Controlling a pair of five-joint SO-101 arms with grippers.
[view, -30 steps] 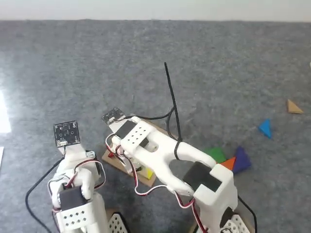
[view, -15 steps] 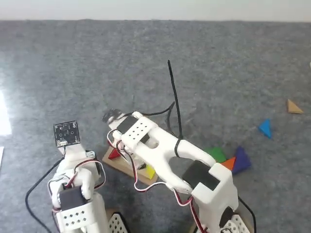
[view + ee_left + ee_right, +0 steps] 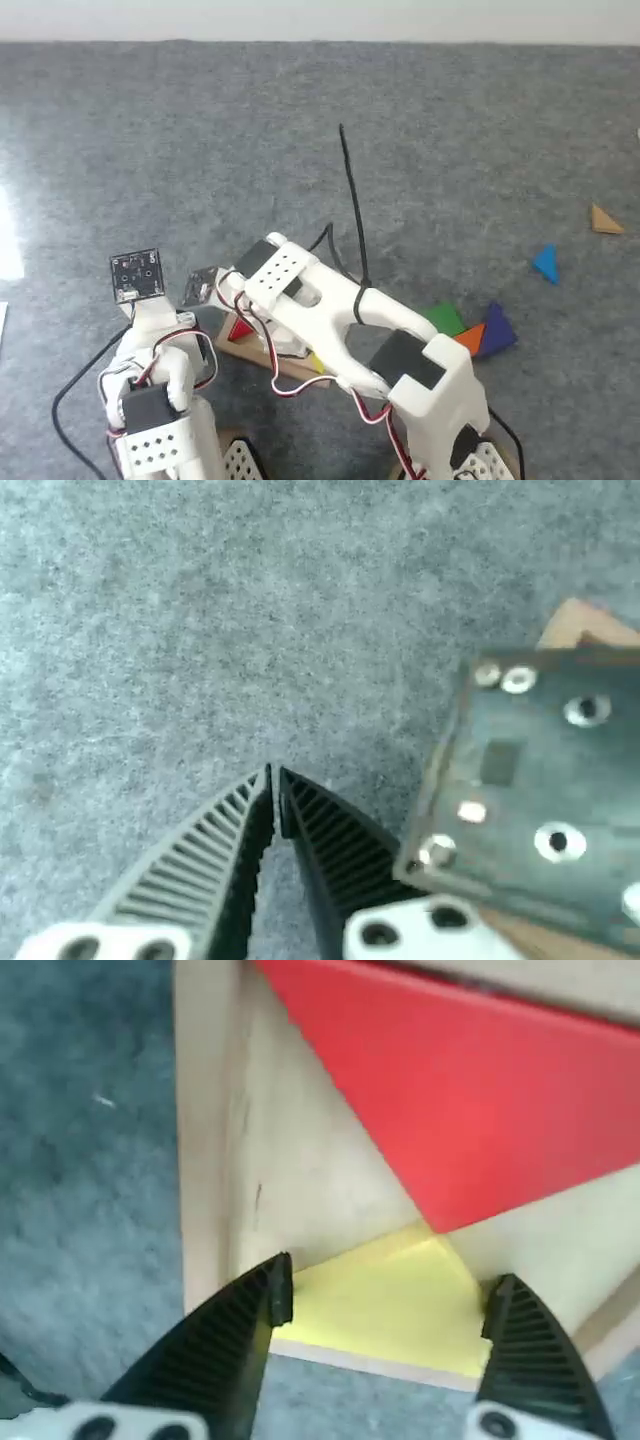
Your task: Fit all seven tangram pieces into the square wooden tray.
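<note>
Right gripper (image 3: 390,1295) has swung leftward over the tray (image 3: 205,1160), jaws apart; left gripper (image 3: 275,780) closed. Two inside — red triangle (image 3: 470,1110), yellow piece (image 3: 380,1315); the high view adds five loose pieces: green (image 3: 442,318), orange (image 3: 468,338), purple (image 3: 499,328), blue (image 3: 545,264), tan (image 3: 603,220)

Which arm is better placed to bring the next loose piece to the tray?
Probably right. The right gripper is open over the tray, straddling the yellow piece, and the green piece, purple piece and blue piece lie on its side. The left gripper is shut over carpet.

Right arm (image 3: 330,310) spanning the tray (image 3: 290,366), red triangle (image 3: 480,1090) and yellow piece (image 3: 390,1305) filling its corner, wide grey felt (image 3: 450,170) beyond.
</note>
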